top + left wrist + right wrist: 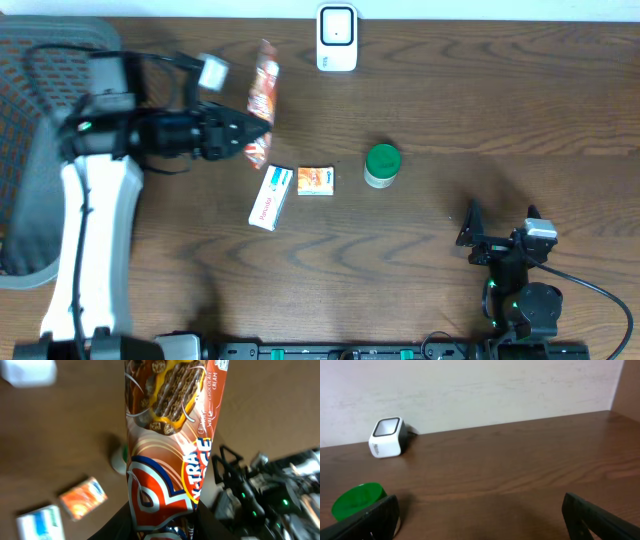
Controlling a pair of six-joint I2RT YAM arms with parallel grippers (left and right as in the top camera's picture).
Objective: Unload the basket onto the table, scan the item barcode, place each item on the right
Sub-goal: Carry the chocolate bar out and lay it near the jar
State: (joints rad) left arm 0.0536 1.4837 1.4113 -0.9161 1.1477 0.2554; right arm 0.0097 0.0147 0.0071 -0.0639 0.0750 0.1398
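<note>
Over the table, wafer packet point(264, 90): clenched in left gripper point(255, 135), long axis 12-to-6; scanner point(337, 37) at its 2 o'clock, left arm nearer.
Left wrist, wafer packet point(170, 445): printed front, no barcode visible.
Right wrist, right gripper point(480, 516): spread, empty.

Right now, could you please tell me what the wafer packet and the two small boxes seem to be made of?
The wafer packet is probably glossy plastic film: it shines and creases. The blue-and-white box and the orange box look like printed cardboard, judging by flat faces and sharp edges.
</note>
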